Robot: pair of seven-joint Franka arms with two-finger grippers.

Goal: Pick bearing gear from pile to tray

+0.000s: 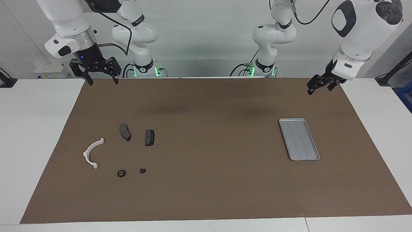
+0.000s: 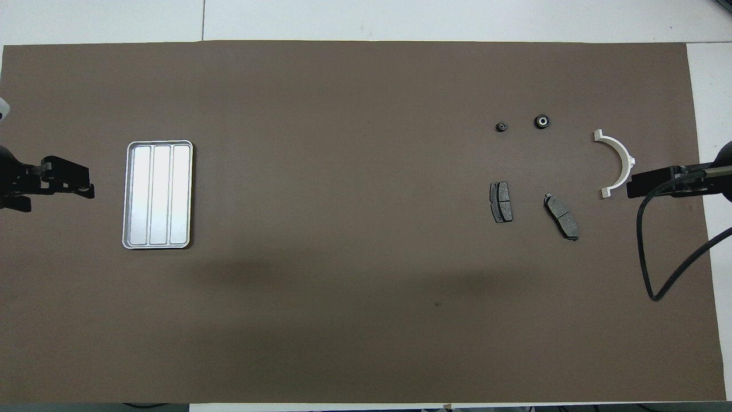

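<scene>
— What am I looking at on your end?

— I'm seeing the brown mat (image 1: 206, 151) with the pile toward the right arm's end. The white bracket (image 1: 91, 152) is lying flat, and the two brake pads (image 1: 125, 131) (image 1: 149, 137) are sitting beside it, nearer to the robots than the two black round pieces. The larger round piece (image 1: 121, 173) and the smaller one (image 1: 142, 170) are resting just apart from each other, farthest from the robots in the pile.

— And the tray?

— The tray (image 1: 299, 139) is lying well apart from the pile, toward the left arm's end, with nothing in it.

— What are the arms doing?

— I'm holding the right gripper (image 1: 101, 81) up over the mat's edge at its own end, with its fingers spread apart and holding nothing. The left gripper (image 1: 311, 90) is hanging over the middle of the mat's side at its own end, waiting; its fingers are standing apart too, and carrying nothing. Neither one is touching any part.
</scene>
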